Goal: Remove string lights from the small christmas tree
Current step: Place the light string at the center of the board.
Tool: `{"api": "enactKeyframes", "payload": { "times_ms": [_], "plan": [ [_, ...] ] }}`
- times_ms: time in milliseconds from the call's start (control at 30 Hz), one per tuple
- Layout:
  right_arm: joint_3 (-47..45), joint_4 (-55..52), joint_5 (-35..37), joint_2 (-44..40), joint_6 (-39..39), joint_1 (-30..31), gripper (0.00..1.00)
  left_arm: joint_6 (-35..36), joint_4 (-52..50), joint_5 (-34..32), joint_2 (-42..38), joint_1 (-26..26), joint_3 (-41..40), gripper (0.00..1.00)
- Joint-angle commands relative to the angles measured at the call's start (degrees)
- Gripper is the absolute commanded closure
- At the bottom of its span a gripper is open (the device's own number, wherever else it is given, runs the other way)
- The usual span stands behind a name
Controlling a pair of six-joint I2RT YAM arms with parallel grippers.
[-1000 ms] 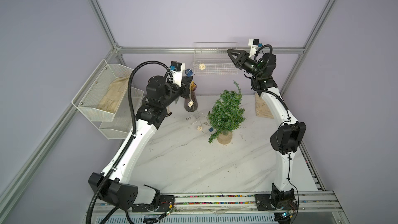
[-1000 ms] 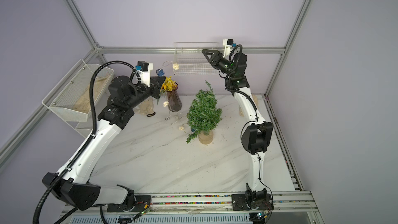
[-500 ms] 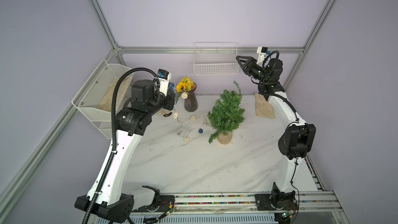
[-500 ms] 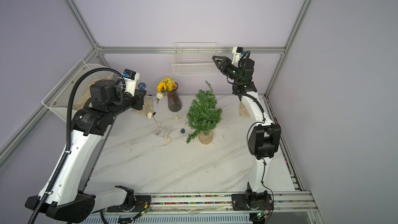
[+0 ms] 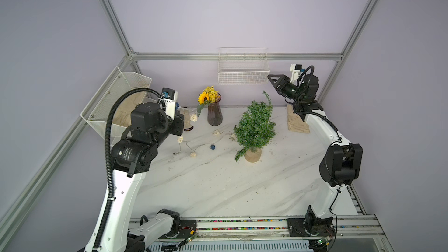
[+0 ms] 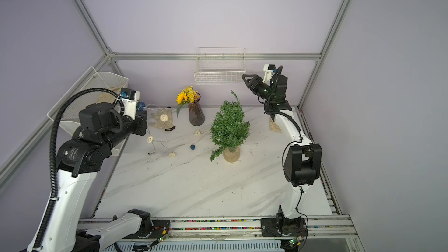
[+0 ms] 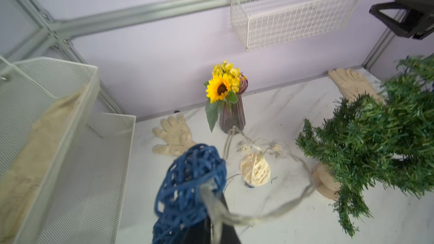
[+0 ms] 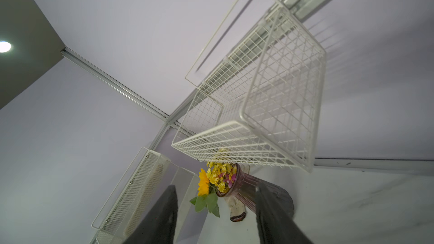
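Limp, light silvery-wire string lights (image 7: 254,170) with woven cream and blue balls hung pinched in the left gripper (image 7: 216,217), the wire likely the surest hold; the right gripper (image 8: 215,188) gaped empty.

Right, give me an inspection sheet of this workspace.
Surface: marble table, a few dark specks.
Job's things: lights strewn on the table between left gripper and tree; tree upright; whether the strand's far end touches it is unclear.
Clutter: flower vase; a glove beside it; another glove by the right arm.
Grippers: left gripper shut on the lights; right gripper open, raised, holding nothing.
Cables: black hose on left arm; thin cable on right arm.
Surroundings: wire basket on back wall; mesh bin on side wall.
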Motion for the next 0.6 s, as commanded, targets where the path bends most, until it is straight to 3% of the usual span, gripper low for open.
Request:
{"api": "enactKeyframes", "payload": {
  "times_ms": [0, 200, 367, 567],
  "plan": [
    [-4.9, -0.9, 2.0, -5.2, -2.4, -1.2, 0.44, -3.7, 6.7, 6.4, 1.4, 0.1, -9.2, 0.95],
    [-12.0, -1.0, 1.1, -8.8, -2.3, -2.1, 0.44, -9.3, 22.3, 9.4, 4.8, 0.2, -21.9, 0.92],
    [-17.0, -1.2, 0.9, -10.7, -2.9, -2.3, 0.44, -16.2, 37.3, 13.1, 12.4, -0.8, -29.5, 0.88],
    [-20.5, -1.6, -0.1, -11.8, -3.6, -3.2, 0.44, -16.9, 49.3, 14.0, 24.7, -4.6, -31.9, 0.84]
  ]
}}
